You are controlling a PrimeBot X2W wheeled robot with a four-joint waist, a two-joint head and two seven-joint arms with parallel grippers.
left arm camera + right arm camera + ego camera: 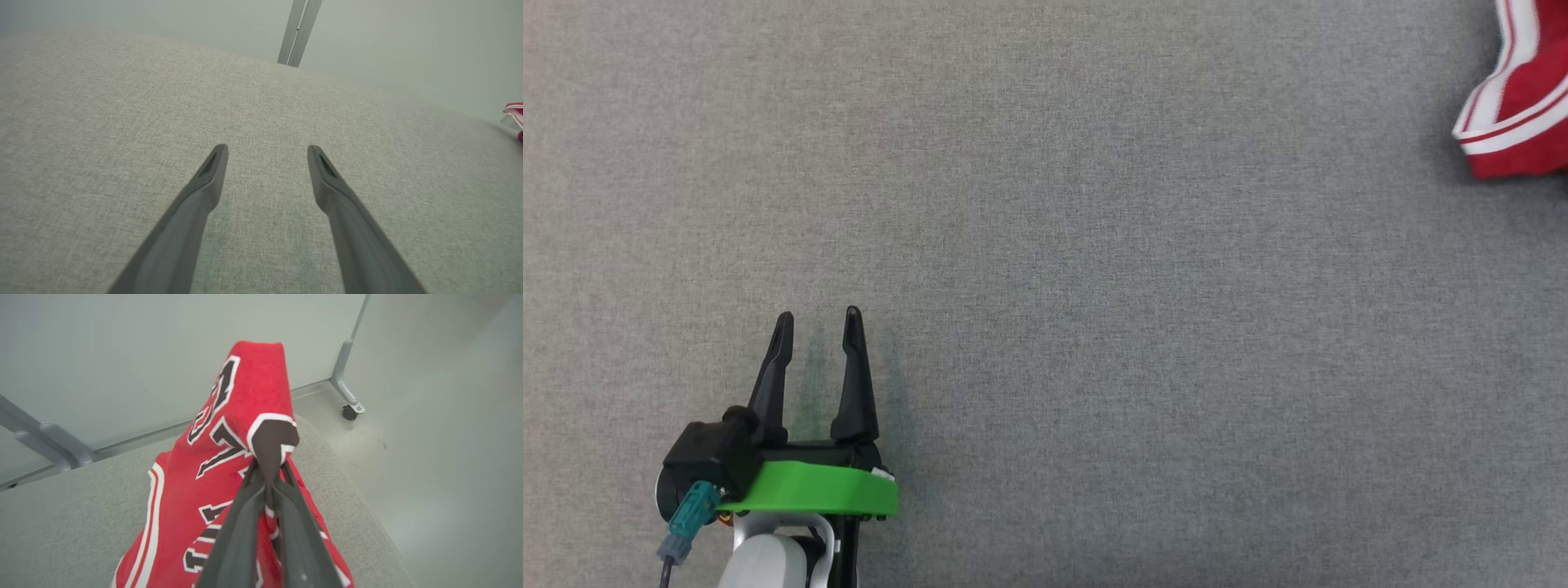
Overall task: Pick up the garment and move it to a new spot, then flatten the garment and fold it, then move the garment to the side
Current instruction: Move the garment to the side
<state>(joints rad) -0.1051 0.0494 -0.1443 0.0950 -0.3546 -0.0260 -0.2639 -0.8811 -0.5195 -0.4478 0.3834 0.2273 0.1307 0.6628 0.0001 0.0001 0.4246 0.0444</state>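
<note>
While the right gripper (267, 473) pinches a fold of the red garment (249, 392) between its pressed-together fingers, drawing the cloth up into a peak over the right end of the grey fabric table (1094, 245), the left gripper (818, 314) hovers at the near left, fingers spread wide with nothing between them. The head view catches the garment's white-trimmed edge at the upper right corner, well apart from the left gripper

The right gripper (269, 471), rising from the bottom centre of the frame, pinches a red jersey (179, 490) above a grey cloth-covered table (61, 531); a caster (349, 412) stands upper right.
</note>
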